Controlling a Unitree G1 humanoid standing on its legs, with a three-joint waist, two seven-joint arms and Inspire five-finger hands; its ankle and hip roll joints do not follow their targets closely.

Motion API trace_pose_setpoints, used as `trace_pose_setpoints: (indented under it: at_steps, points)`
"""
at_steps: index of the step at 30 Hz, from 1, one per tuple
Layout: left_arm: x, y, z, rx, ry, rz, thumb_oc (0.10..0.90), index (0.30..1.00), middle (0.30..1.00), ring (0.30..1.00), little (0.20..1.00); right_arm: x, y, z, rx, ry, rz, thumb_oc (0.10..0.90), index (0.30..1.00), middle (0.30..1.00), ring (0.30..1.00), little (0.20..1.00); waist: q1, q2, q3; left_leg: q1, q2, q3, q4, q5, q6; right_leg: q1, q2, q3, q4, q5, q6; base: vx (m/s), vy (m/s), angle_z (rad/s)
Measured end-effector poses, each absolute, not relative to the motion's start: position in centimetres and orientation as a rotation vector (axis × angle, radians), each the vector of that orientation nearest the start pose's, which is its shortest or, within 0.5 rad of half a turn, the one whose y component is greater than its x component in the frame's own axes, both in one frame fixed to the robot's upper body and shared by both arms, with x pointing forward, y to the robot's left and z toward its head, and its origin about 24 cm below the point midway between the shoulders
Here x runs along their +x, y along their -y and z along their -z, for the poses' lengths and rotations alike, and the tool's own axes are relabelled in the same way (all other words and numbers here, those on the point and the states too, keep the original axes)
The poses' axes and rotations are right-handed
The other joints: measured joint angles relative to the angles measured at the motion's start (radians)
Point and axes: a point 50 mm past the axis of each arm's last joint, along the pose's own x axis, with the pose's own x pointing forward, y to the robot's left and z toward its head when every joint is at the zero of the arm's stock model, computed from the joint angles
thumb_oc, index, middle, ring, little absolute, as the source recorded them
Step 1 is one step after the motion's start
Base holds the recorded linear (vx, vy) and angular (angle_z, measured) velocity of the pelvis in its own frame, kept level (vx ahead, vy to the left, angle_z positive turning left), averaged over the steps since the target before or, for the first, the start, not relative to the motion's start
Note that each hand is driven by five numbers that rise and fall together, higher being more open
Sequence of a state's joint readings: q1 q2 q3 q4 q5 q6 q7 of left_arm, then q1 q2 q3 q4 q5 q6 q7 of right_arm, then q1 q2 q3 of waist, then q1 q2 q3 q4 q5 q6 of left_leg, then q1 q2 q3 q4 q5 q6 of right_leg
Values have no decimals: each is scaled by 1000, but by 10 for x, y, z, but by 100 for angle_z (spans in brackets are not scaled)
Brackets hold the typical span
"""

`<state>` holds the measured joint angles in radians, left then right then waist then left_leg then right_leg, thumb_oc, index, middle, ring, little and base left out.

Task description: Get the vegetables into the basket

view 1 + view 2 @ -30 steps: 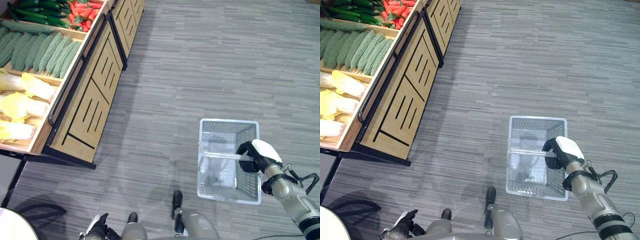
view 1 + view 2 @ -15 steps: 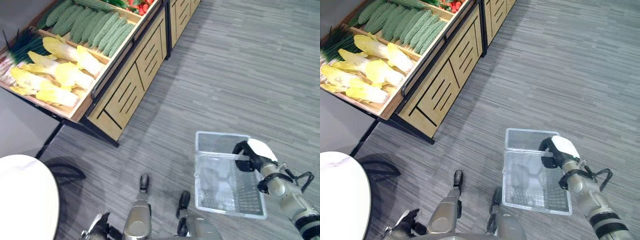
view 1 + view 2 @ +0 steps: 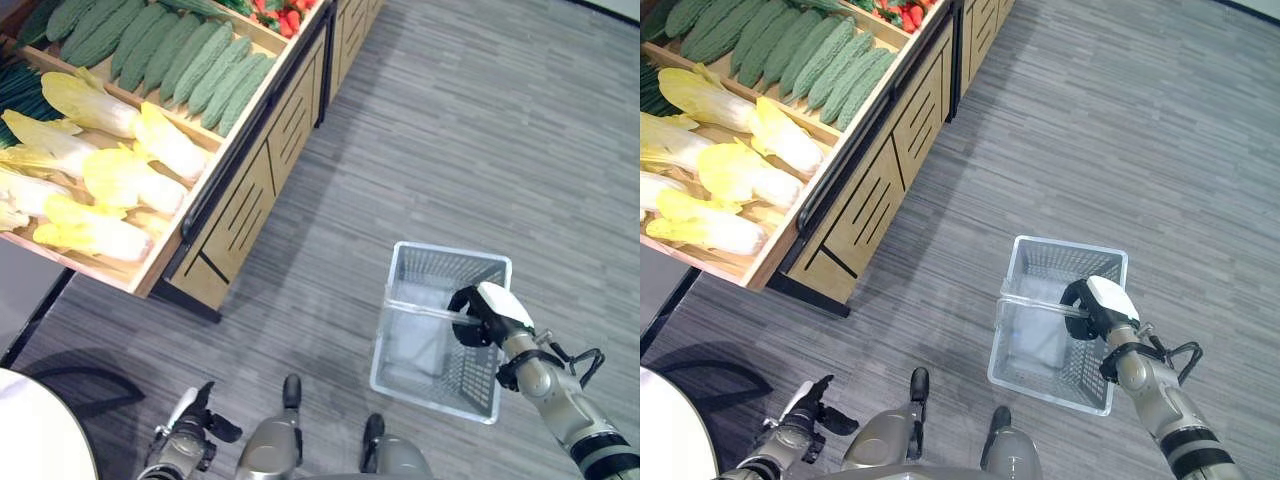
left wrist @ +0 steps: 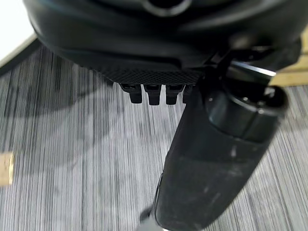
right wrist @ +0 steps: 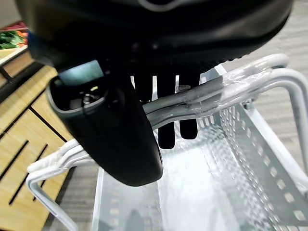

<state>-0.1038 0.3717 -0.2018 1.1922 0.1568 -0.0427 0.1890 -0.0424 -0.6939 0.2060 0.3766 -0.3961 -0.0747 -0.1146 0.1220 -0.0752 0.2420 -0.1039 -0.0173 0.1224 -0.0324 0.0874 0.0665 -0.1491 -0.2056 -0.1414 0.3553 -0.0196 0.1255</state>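
grey floor (image 3: 480, 130), basket (image 3: 405, 370) handle (fingers (image 5: 166, 134) curled under)

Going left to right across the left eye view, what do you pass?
Pale yellow cabbages in the wooden display stand → the robot's left hand hanging well above the floor → white plastic basket → right hand curled round the basket's handle.

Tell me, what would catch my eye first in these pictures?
Probably the wooden produce stand at upper left, with pale yellow cabbages nearest and bumpy green gourds beyond. Next, the white plastic basket hanging above the grey floor at lower right, carried by its handle in the right hand.
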Motion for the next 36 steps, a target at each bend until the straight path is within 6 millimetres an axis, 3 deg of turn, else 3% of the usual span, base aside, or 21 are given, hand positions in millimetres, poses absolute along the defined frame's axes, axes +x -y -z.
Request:
trace_pose_setpoints:
  at_steps: [2, 4, 5, 7, 10, 11, 13, 16, 19, 20, 21, 24, 25, 28, 30, 31, 34, 36]
  points:
    - [138, -285, 129, 702, -1034, -116, 900, 1000, 1000, 1000, 1000, 244, 282, -13, -1121, -248, -80, 400, 300, 300, 300, 300, -2, -7, -5, 20, -11, -3, -4, -12, 15, -8, -10, -2, 51, 2, 4, 158, 140, 0]
    - [134, -288, 130, 707, -1054, -119, 900, 1000, 1000, 1000, 1000, 242, 283, -11, -1120, -257, -81, 400, 300, 300, 300, 300, -11, -6, -4, 45, -17, -24, -16, -25, 31, -69, -22, 16, 180, 2, 23, 218, 99, 22]
    - [132, -289, 131, 711, -1073, -122, 900, 1000, 1000, 1000, 1000, 237, 281, -5, -1116, -274, -97, 400, 300, 300, 300, 300, -36, -6, -4, 60, -19, -58, -18, -42, 57, -124, 14, 61, 233, -76, 17, 253, 50, 42]
    - [121, -292, 134, 712, -1118, -124, 900, 1000, 1000, 1000, 1000, 233, 278, 0, -1114, -284, -120, 400, 300, 300, 300, 300, -62, -8, -5, 69, -20, -74, -14, -32, 45, -148, 42, 68, 132, -71, 9, 273, -37, 51]
    - [117, -288, 137, 703, -1130, -116, 900, 1000, 1000, 1000, 1000, 230, 276, 3, -1106, -287, -130, 400, 300, 300, 300, 300, -87, -8, -4, 85, -31, -107, -12, -52, 49, -174, 55, 46, -87, -8, 22, 289, -116, 41]
    - [116, -286, 138, 699, -1133, -112, 900, 1000, 1000, 1000, 1000, 229, 273, 3, -1103, -283, -139, 400, 300, 300, 300, 300, -86, -11, -3, 95, -34, -123, -12, -51, 42, -185, 51, 46, -191, 48, 17, 332, -143, 34]
    - [117, -285, 139, 697, -1137, -110, 900, 1000, 1000, 1000, 1000, 229, 272, 4, -1100, -283, -145, 400, 300, 300, 300, 300, -98, -8, -2, 97, -34, -157, -3, -80, 45, -181, 51, 74, -290, 83, 25, 335, -165, 42]
    - [106, -286, 142, 694, -1175, -110, 900, 1000, 1000, 1000, 1000, 229, 271, 4, -1098, -281, -141, 400, 300, 300, 300, 300, -113, -10, 0, 129, -31, -195, 13, -105, 9, -172, 27, 98, -405, 168, 28, 338, -189, 47]
    - [99, -288, 143, 688, -1199, -119, 900, 1000, 1000, 1000, 1000, 222, 272, 10, -1094, -309, -150, 400, 300, 300, 300, 300, -115, -22, 1, 192, -22, -253, 8, -162, -32, -109, 18, 71, -394, 171, 24, 346, -263, 53]
    - [99, -285, 144, 683, -1199, -116, 900, 1000, 1000, 1000, 1000, 219, 274, 12, -1096, -327, -151, 400, 300, 300, 300, 300, -119, -13, 2, 214, -2, -273, 5, -178, -48, -80, 31, 64, -392, 207, 0, 221, -203, 60]
    - [94, -279, 148, 656, -1210, -120, 900, 1000, 1000, 1000, 1000, 220, 278, 14, -1103, -343, -146, 400, 300, 300, 300, 300, -118, 23, -8, 222, 56, -283, 12, -193, -89, -78, 77, 27, -361, 225, -21, 283, -273, 48]
    - [94, -270, 150, 635, -1197, -94, 900, 1000, 1000, 1000, 1000, 225, 281, 7, -1121, -338, -137, 400, 300, 300, 300, 300, -107, 41, -11, 203, 113, -265, 50, -178, -107, -81, 135, 4, -337, 210, -87, 182, -254, 11]
    - [93, -263, 153, 612, -1201, -85, 900, 1000, 1000, 1000, 1000, 231, 283, 2, -1134, -318, -129, 400, 300, 300, 300, 300, -112, 43, -11, 178, 134, -271, 91, -160, -132, -76, 156, -18, -328, 185, -106, 313, -477, 23]
    - [102, -256, 153, 595, -1168, -85, 900, 1000, 1000, 1000, 1000, 233, 293, -8, -1176, -310, -112, 400, 300, 300, 300, 300, -138, 44, -12, 118, 163, -340, 159, -117, -195, -71, 166, -92, -304, 134, -122, 131, -216, 62]
    - [104, -256, 152, 589, -1166, -95, 900, 1000, 1000, 1000, 1000, 236, 295, -12, -1184, -300, -101, 400, 300, 300, 300, 300, -135, 49, -12, 112, 179, -328, 160, -85, -200, -61, 180, -117, -298, 112, -151, 110, -225, 48]
    - [107, -255, 152, 596, -1158, -94, 900, 1000, 1000, 1000, 1000, 235, 297, -13, -1186, -300, -92, 400, 300, 300, 300, 300, -135, 52, -9, 86, 181, -314, 192, -65, -219, -51, 175, -147, -301, 99, -164, 90, -197, 74]
    - [115, -253, 150, 611, -1132, -93, 900, 1000, 1000, 1000, 1000, 232, 301, -15, -1198, -305, -85, 400, 300, 300, 300, 300, -136, 56, -4, 25, 193, -201, 260, -5, -239, -17, 170, -212, -332, 86, -176, 92, -151, 68]
    - [117, -253, 149, 610, -1125, -91, 900, 1000, 1000, 1000, 1000, 232, 302, -15, -1199, -304, -80, 400, 300, 300, 300, 300, -119, 55, 3, 12, 188, -116, 244, -26, -240, 4, 172, -230, -361, 71, -193, 144, -105, 45]
